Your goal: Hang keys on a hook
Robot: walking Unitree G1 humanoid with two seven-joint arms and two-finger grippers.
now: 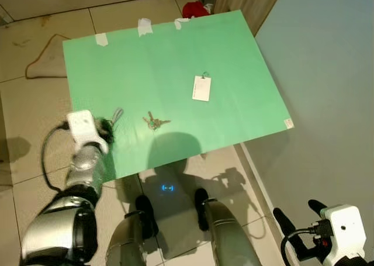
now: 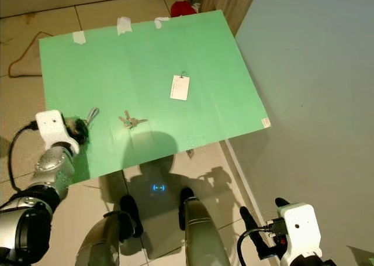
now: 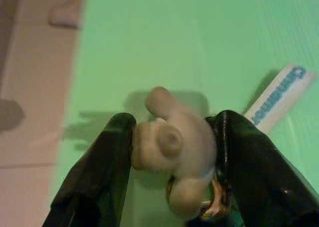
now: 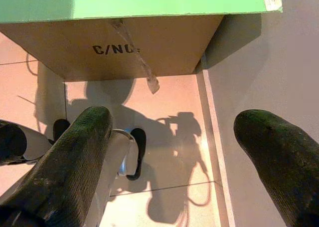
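A flat green surface [image 1: 175,55] sits on top of a brown cardboard box [image 4: 149,47] that stands on the beige tiled floor [image 1: 35,32], with strips of white tape [image 1: 144,26] along its far edge. The left hand [image 1: 107,128] is at the surface's left edge, and in the left wrist view its two black fingers [image 3: 99,162] are closed snugly on a small beige rubbery figure-shaped key charm [image 3: 174,142]. A brass-coloured ring [image 3: 212,209] shows just under the charm. A blue-lettered white tag [image 3: 279,95] lies on the green just beyond the fingers.

A bunch of loose metal keys [image 1: 155,123] lies on the surface near its front edge, a little to the right of the left hand and apart from it. A white rectangular card with a small clip [image 1: 201,87] lies further right and further back.

The right hand [image 1: 295,213] hangs low by the robot's side, over the floor next to the grey wall [image 1: 327,73], its fingers [image 4: 75,162] spread wide apart and holding nothing.
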